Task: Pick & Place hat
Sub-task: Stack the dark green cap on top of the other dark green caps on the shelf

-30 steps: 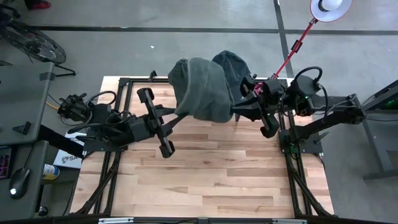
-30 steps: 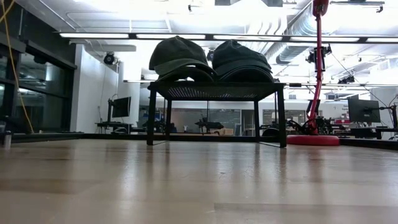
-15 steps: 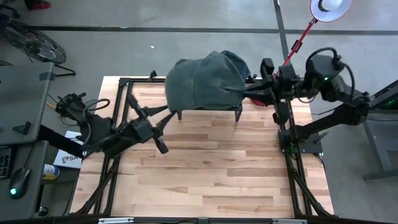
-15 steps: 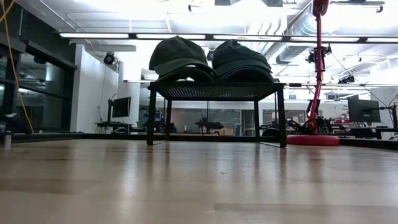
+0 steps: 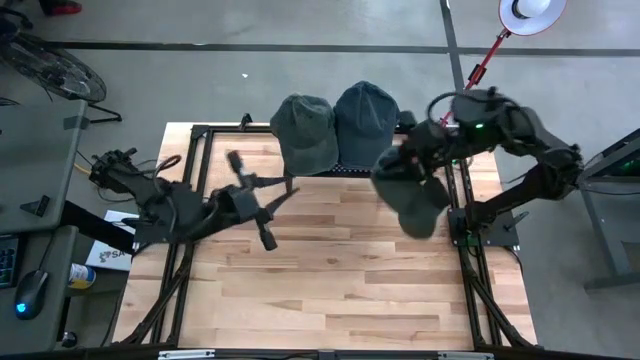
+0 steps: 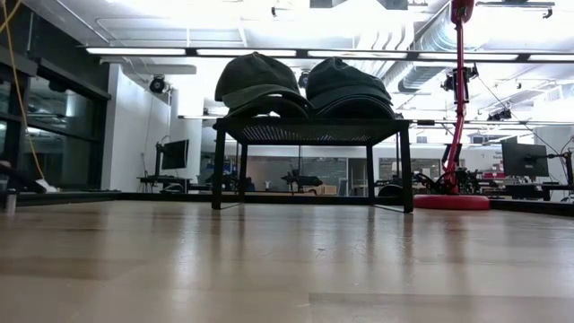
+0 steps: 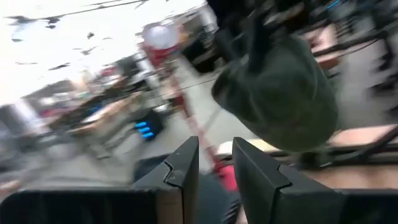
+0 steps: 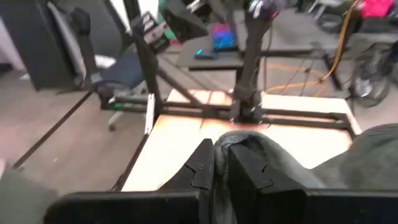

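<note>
Two dark grey-green caps point(image 5: 305, 130) point(image 5: 366, 113) sit side by side, brims down, on a black mesh rack point(image 6: 309, 131) at the table's far edge. A third cap of the same kind point(image 5: 410, 192) hangs to the right of the rack, over the table's right side. My right gripper point(image 5: 408, 163) is shut on it. In the left wrist view this cap point(image 7: 280, 93) dangles in the air ahead. My left gripper point(image 5: 280, 190) hovers open and empty over the table's left half, pointing toward the rack. The low view shows no gripper. My right gripper pinches a fold of the cap's cloth point(image 8: 249, 152) between its two fingers point(image 8: 202, 165). The cap is lifted clear and hangs slack below the gripper. Which part of the cap this fold is I cannot tell.
The rack point(image 5: 340, 168) stands on thin black legs along the far edge. A red lamp stand point(image 5: 478, 62) rises from the tabletop just right of the rack. Bare wooden tabletop point(image 5: 330, 280) stretches across the middle and near side.
My right gripper has swung the held cap from above the rack, where it covered the caps lying there, toward the table's right and near side, and lower. The two caps on the rack have stayed put. My left arm has shifted only a little.
</note>
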`<state>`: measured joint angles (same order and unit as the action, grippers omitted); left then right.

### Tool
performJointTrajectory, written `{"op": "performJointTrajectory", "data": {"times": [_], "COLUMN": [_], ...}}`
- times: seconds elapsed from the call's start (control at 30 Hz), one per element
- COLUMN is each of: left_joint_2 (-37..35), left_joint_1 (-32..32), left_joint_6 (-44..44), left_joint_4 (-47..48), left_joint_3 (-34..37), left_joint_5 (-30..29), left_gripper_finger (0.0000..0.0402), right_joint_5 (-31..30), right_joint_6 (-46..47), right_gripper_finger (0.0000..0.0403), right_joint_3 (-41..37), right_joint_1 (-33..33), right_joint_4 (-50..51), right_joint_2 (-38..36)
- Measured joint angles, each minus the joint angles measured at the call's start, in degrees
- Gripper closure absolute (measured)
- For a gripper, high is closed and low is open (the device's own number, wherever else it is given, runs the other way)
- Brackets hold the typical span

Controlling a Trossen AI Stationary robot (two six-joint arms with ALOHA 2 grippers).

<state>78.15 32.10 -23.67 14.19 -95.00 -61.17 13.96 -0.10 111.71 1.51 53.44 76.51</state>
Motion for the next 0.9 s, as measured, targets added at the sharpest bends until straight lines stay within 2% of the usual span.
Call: {"op": "performJointTrajectory", "data": {"times": [0.23, 0.37, 0.47, 0.57, 0.73, 0.9], "left_joint_2": [0.55, 0.44, 0.5, 0.52, 2.81, 4.85], "left_joint_1": [-11.14, -15.92, -18.77, -21.02, -24.02, -27.04], "left_joint_6": [9.78, 11.11, 12.82, 15.52, 16.86, 20.33], "left_joint_4": [-0.31, 0.53, 1.59, 2.62, 2.95, 1.9], "left_joint_3": [0.0, -0.02, -0.02, -0.02, 0.08, -0.18], "left_joint_5": [26.29, 37.22, 45.39, 51.12, 55.9, 62.84], "left_gripper_finger": [0.0307, 0.0303, 0.0281, 0.0245, 0.0183, 0.0163], "right_joint_5": [2.99, 3.04, 3.16, 4.19, 7.1, 9.44], "right_joint_6": [-0.36, -0.39, -0.06, 0.58, 1.38, 1.55], "right_gripper_finger": [0.0385, 0.0385, 0.0385, 0.0385, 0.0385, 0.0385], "right_joint_3": [-0.01, -0.05, -0.05, -0.05, -0.05, -0.03], "right_joint_1": [-2.71, -3.93, -4.5, -4.58, -4.58, -4.58], "right_joint_4": [0.29, 0.23, -0.12, -0.49, -1.91, -2.3], "right_joint_2": [4.88, 6.97, 7.61, 7.91, 8.76, 9.39]}}
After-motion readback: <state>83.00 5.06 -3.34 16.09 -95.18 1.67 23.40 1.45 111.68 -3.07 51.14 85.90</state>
